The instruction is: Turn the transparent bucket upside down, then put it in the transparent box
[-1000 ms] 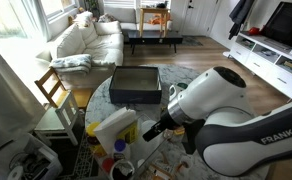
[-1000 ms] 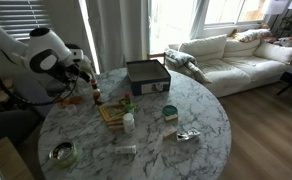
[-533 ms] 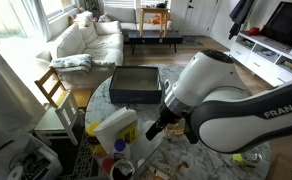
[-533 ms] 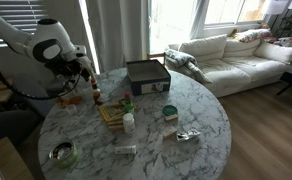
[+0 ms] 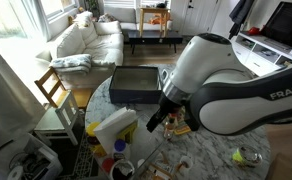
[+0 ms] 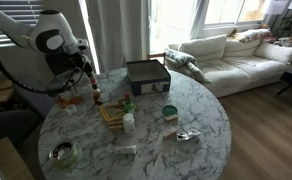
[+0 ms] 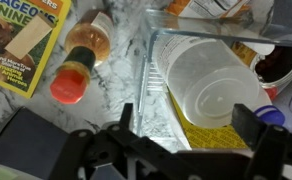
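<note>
Exterior view: gripper (image 5: pixel 154 124) at frame centre, jaws spread, nothing in them. Cloudy transparent box (image 5: pixel 114 128) just left of it, lower centre; bucket not discernible here.

Exterior view: gripper (image 6: pixel 86 72) upper left over the marble table (image 6: pixel 186 110) edge; jaw gap too small to tell.

Wrist view: transparent bucket (image 7: pixel 211 90) right of centre, milky round tub, flat circular base facing camera, lying within the box's clear walls (image 7: pixel 156 45). Fingers (image 7: pixel 126 115) wide apart, empty. Red-capped bottle (image 7: pixel 74 75) at left.

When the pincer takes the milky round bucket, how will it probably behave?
The transparent bucket looks thin-walled and empty, so it is probably light and slightly flexible. Its smooth plastic may slip in the open pincer. Being round, it could roll if nudged.
</note>
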`<state>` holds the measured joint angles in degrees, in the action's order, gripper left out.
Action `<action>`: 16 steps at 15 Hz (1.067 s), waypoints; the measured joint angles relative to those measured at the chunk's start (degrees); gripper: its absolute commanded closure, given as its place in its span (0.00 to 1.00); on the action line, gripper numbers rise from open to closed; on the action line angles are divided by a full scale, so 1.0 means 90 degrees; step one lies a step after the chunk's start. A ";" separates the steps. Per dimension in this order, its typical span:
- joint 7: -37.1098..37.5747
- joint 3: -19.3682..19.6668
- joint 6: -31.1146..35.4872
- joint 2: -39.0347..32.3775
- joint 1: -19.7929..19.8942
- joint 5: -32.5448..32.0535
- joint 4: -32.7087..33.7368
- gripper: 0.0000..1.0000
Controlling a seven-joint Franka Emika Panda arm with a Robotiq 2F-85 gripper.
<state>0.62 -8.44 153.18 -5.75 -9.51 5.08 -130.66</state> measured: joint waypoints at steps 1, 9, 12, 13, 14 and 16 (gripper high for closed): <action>0.0000 0.0003 0.0000 0.0026 0.0003 -0.0020 0.0023 0.00; -0.1526 0.0015 -0.0178 0.0887 0.0160 0.0824 0.0149 0.00; -0.2974 0.0137 -0.0900 0.1494 0.0103 0.1966 0.0215 0.00; -0.3390 0.0271 -0.1425 0.1714 0.0077 0.2253 0.0237 0.00; -0.3645 0.0420 -0.1953 0.1919 0.0095 0.2373 0.0247 0.00; -0.3936 0.0789 -0.2900 0.2276 0.0139 0.2380 0.0264 0.00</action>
<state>-34.80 -1.34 127.08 14.73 -8.26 26.50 -128.28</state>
